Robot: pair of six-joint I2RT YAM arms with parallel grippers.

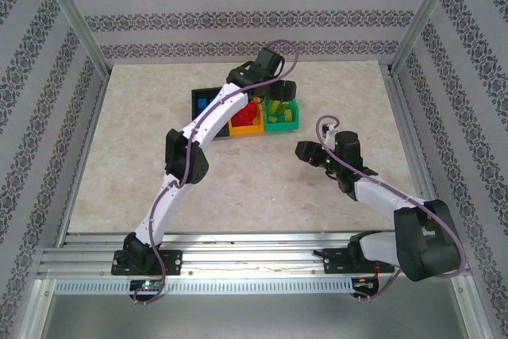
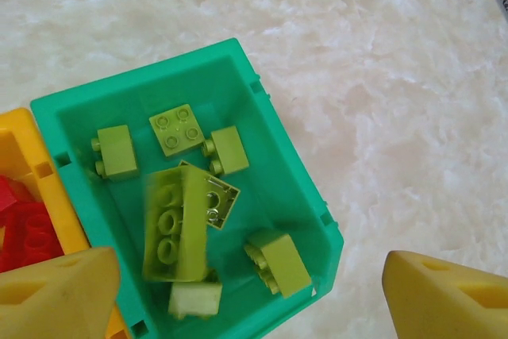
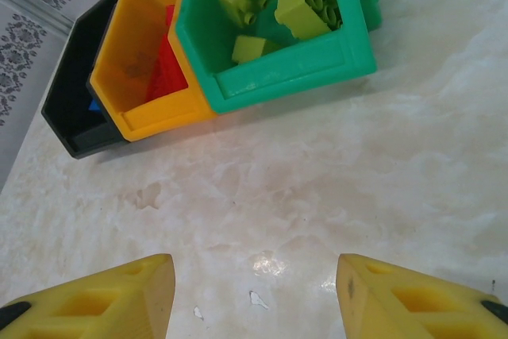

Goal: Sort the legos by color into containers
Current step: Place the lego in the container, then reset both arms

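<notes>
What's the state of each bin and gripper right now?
green bin, holds lime bricks only
orange-yellow bin, holds red bricks
black bin, holds blue bricks
left gripper, open, empty, above green bin
right gripper, open, empty, above table

long lime brick [image 2: 178, 224]: blurred
orange-yellow bin [image 2: 59, 208]: cut off at left edge
black bin [image 1: 194, 117]: partly behind left arm [image 1: 210, 121]
blue lego [image 3: 94, 105]: mostly hidden

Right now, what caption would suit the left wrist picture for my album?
Open left pincer hovers above the green bin of lime green bricks, beside red bricks in the orange-yellow bin.
</notes>
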